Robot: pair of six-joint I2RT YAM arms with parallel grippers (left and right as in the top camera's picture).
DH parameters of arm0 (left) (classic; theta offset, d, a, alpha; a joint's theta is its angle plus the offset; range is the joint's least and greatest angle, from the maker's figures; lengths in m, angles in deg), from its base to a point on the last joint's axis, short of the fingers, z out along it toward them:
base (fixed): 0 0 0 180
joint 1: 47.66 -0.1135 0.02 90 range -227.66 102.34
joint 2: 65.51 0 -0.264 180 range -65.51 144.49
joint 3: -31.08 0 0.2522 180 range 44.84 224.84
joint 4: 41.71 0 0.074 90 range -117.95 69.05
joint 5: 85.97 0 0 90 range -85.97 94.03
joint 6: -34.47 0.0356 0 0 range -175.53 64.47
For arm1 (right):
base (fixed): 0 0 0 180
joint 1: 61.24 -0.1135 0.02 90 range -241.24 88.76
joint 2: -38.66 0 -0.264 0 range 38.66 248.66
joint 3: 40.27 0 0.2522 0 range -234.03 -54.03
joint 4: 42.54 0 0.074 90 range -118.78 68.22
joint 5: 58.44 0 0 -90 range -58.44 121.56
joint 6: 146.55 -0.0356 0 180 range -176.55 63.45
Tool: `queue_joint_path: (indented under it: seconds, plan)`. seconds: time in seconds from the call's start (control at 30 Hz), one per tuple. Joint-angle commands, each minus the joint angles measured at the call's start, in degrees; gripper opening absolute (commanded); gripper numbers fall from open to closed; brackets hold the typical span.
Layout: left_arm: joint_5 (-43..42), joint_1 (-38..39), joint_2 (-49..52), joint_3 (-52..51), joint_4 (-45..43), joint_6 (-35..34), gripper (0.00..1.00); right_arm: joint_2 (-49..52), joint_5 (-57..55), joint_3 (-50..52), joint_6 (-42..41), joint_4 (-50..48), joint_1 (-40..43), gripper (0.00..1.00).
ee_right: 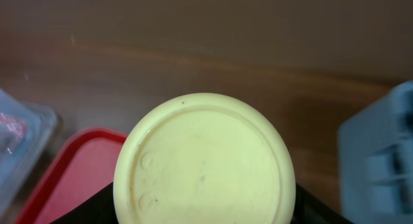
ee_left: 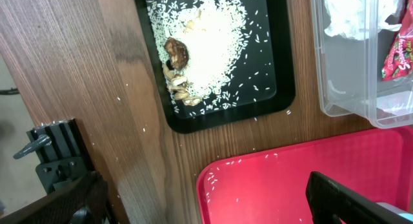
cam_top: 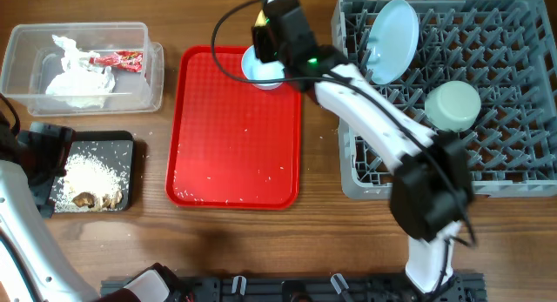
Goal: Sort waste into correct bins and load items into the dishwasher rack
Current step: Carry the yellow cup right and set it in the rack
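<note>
My right gripper [cam_top: 277, 28] is shut on the small yellow-green cup [cam_top: 259, 20]. It holds the cup above the pale blue bowl [cam_top: 261, 71] at the far edge of the red tray. The cup's underside [ee_right: 203, 159] fills the right wrist view between the fingers [ee_right: 206, 208]. The grey dishwasher rack [cam_top: 513, 154] holds the pale blue plate [cam_top: 392, 41] and the pale green bowl [cam_top: 452, 106]. The clear tub [cam_top: 152, 76] holds the white napkin [cam_top: 78, 80] and the red-and-white wrapper [cam_top: 117, 60]. The black tray [cam_top: 126, 145] holds rice and brown lumps [ee_left: 193, 50]. My left gripper [cam_top: 45, 158] is open and empty beside the black tray. Fork and spoon are out of view.
The flat red serving tray [cam_top: 235, 137] lies in the middle with loose rice grains on it; it also shows in the left wrist view [ee_left: 271, 185]. Stray rice lies on the wood around the black tray [ee_left: 284, 62]. The clear tub [ee_left: 348, 88] stands beside the black tray.
</note>
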Motion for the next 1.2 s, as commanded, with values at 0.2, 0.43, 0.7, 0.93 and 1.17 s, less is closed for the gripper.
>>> queue_joint_path:
  seconds: [0.2,0.43,0.7,0.93,1.17]
  plan:
    - [0.37,-0.37,-0.02,0.46,0.0,0.31,1.0,-19.1,-5.57,-1.33,-2.93,14.51,15.87,0.64]
    - [0.37,-0.37,-0.02,0.46,0.0,0.31,1.0,-22.01,7.08,-1.14,-3.69,25.59,33.77,0.63]
    - [0.37,-0.37,-0.02,0.46,-0.02,0.31,1.0,-15.52,8.81,2.14,-3.74,28.68,42.29,0.64]
    - [0.37,-0.37,-0.02,0.46,-0.02,0.31,1.0,-6.01,13.57,2.14,-4.13,26.77,42.34,0.64]
    - [0.37,-0.37,-0.02,0.46,-0.02,0.31,1.0,-1.77,13.73,2.14,-4.11,20.61,42.38,0.64]
